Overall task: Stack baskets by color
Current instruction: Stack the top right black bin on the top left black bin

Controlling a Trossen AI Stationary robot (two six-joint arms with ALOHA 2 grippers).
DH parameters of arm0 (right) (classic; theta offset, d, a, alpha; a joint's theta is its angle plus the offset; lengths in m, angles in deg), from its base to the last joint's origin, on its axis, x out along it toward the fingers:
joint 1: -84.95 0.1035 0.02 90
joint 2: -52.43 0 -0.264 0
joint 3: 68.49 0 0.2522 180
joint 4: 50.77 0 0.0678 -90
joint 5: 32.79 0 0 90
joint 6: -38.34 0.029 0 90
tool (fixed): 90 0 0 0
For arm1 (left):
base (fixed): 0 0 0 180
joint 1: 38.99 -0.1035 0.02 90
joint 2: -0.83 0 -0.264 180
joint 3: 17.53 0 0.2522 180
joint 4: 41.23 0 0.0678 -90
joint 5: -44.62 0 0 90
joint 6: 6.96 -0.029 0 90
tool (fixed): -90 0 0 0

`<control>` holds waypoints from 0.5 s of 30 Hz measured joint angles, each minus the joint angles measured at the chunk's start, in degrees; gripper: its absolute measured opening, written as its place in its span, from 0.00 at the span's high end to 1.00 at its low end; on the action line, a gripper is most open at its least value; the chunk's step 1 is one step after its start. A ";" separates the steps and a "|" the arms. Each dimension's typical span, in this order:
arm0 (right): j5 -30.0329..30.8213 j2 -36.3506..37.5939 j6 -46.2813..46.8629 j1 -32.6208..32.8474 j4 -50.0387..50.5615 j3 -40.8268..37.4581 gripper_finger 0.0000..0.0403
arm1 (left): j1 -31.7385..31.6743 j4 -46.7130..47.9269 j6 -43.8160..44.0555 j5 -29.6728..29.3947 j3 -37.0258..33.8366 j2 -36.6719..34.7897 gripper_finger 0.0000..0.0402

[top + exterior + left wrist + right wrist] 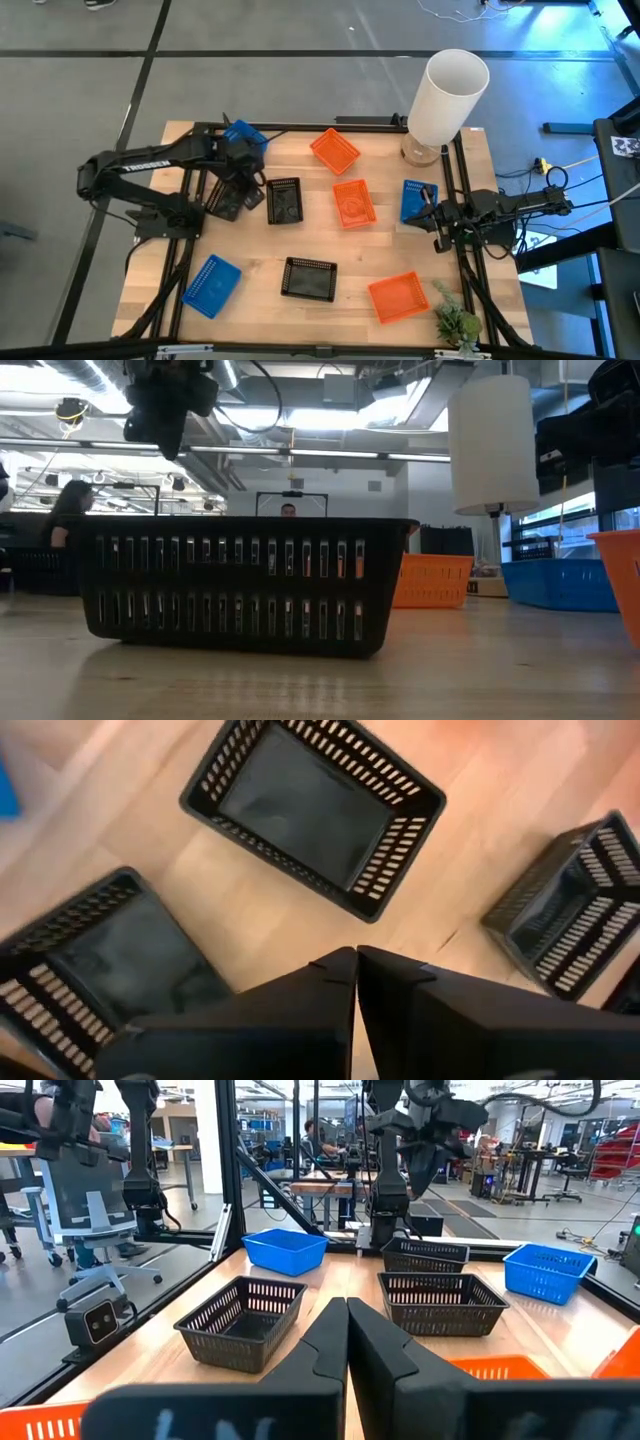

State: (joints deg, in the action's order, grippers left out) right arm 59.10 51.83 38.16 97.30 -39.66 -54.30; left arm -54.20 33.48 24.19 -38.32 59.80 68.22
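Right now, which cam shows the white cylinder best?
The high view: the white cylinder shows whole, standing at the table's far right corner, beside a blue basket. The low view shows it whole too, at the upper right. Neither wrist view shows it.

White "TROSSEN" lettering along the left arm point(150, 163), nothing else legible.

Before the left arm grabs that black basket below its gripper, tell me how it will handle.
The black basket is probably light: its walls are mostly slots. It looks stiff, since the rim holds a clean rectangle. It sits flat and wide on the table, so it should slide rather than tip when pushed. The thin rim may twist slightly in a one-sided pinch.
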 joint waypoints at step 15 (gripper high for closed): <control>0.00 0.00 -0.11 0.02 -0.28 0.00 0.98 | 0.01 0.00 14.57 -1.01 0.00 9.75 0.77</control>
State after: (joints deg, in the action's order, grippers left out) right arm 59.10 51.83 38.05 97.31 -39.95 -54.30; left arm -54.19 33.48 38.77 -39.33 59.80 77.98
